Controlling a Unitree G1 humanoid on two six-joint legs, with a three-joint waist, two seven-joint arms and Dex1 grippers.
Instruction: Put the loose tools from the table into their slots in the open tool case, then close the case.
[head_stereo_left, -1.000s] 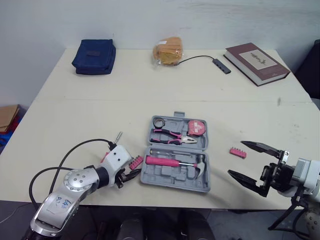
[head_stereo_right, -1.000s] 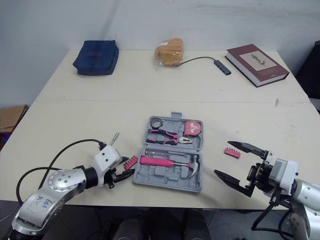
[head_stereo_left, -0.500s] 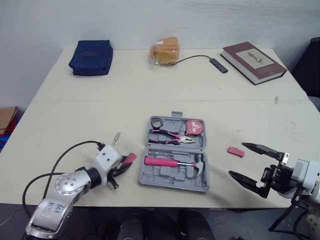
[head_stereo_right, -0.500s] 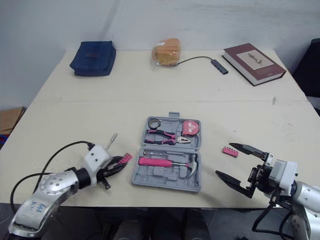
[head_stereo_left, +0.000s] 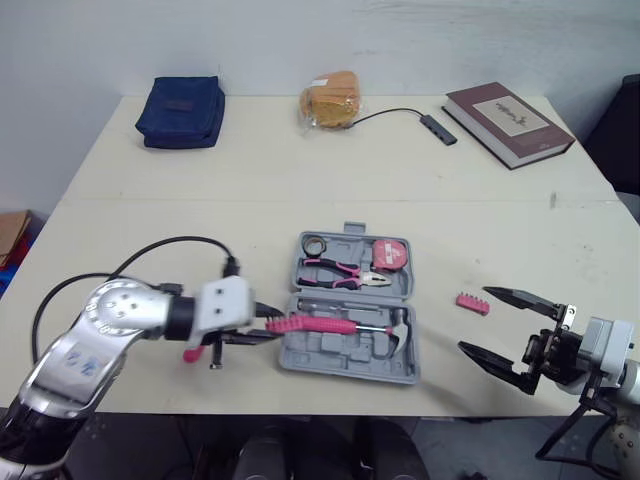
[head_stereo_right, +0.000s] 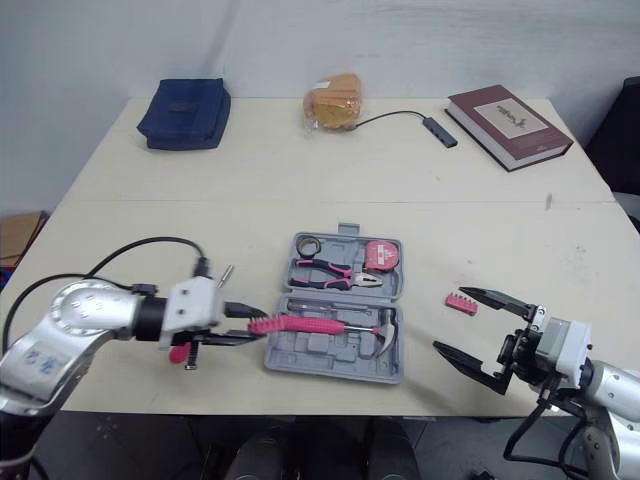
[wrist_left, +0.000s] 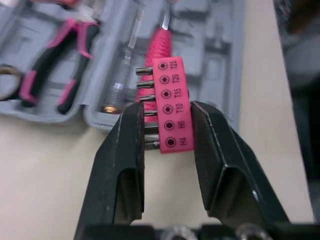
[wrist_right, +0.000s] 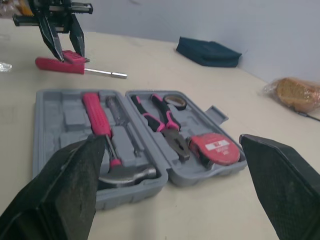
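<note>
Left gripper (wrist_left: 165, 112) is clamped on a pink bit holder (wrist_left: 172, 105), held at the left edge of the open tool case (head_stereo_left: 340, 366), by the end of the hammer (head_stereo_left: 345, 325). The case sits near the middle of the table's (head_stereo_left: 300, 180) front edge, also holding pliers (head_stereo_left: 340, 270) and a tape measure (head_stereo_left: 392, 253). A pink-handled screwdriver (head_stereo_left: 193, 353) lies under the left gripper. Right gripper (head_stereo_left: 475, 320) gapes wide near the front right corner, a second bit holder (head_stereo_left: 472, 303) just beside it.

Eye views: high, looking forward and down over the table (head_stereo_left: 300, 170).
Left wrist: close above the tool case (wrist_left: 215, 50).
Right wrist: low, facing the same tool case.
</note>
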